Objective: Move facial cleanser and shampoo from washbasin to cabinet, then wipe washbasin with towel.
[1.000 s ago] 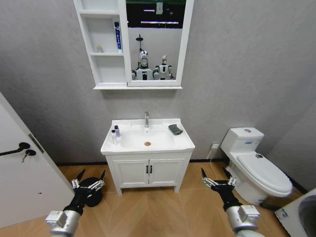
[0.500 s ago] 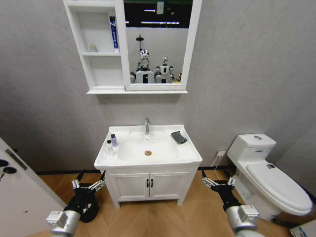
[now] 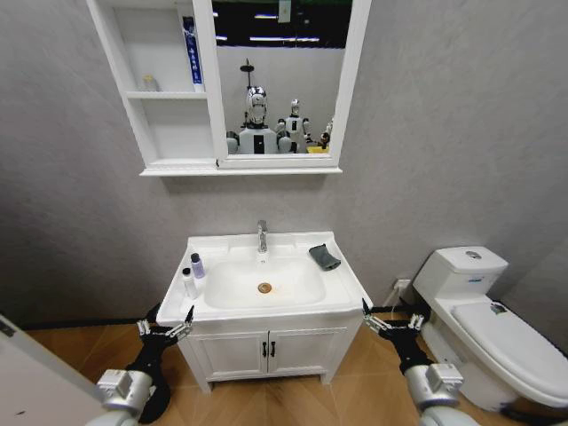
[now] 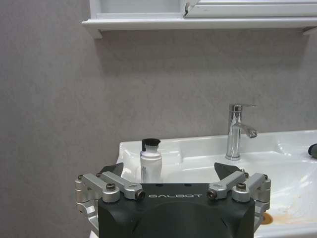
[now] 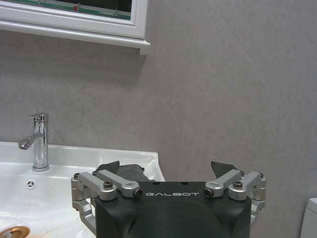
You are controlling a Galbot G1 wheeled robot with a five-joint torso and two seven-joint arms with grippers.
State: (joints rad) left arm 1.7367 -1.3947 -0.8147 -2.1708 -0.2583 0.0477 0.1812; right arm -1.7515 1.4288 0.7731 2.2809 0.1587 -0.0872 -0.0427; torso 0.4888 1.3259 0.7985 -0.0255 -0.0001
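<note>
The white washbasin point(image 3: 343, 296) stands in front of me, with its chrome tap point(image 3: 262, 236) at the back. Two small bottles stand on its left rim: a dark-capped one point(image 3: 197, 265) and a white one point(image 3: 189, 284). I cannot tell which is the facial cleanser and which the shampoo. The dark grey towel point(image 3: 324, 257) lies on the right rim. The white wall cabinet point(image 3: 174, 124) with open shelves hangs above. My left gripper point(image 3: 164, 329) is open, low beside the basin's left front corner. My right gripper point(image 3: 390, 323) is open by the right front corner. The left wrist view shows a dark-capped bottle point(image 4: 150, 162) beyond the open left gripper point(image 4: 172, 169). In the right wrist view the towel point(image 5: 127, 171) lies beyond the open right gripper point(image 5: 166, 167).
A two-door vanity point(image 3: 266, 352) carries the basin. A white toilet point(image 3: 484, 319) stands close on the right. The mirror panel point(image 3: 280, 80) reflects robots. A blue tube point(image 3: 188, 49) and a small jar point(image 3: 149, 83) stand on the cabinet shelves. The grey wall is behind.
The camera has moved closer to the basin, so the whole picture has shifted and the handle of the door at the left has left the view. Both grippers stay open and low.
</note>
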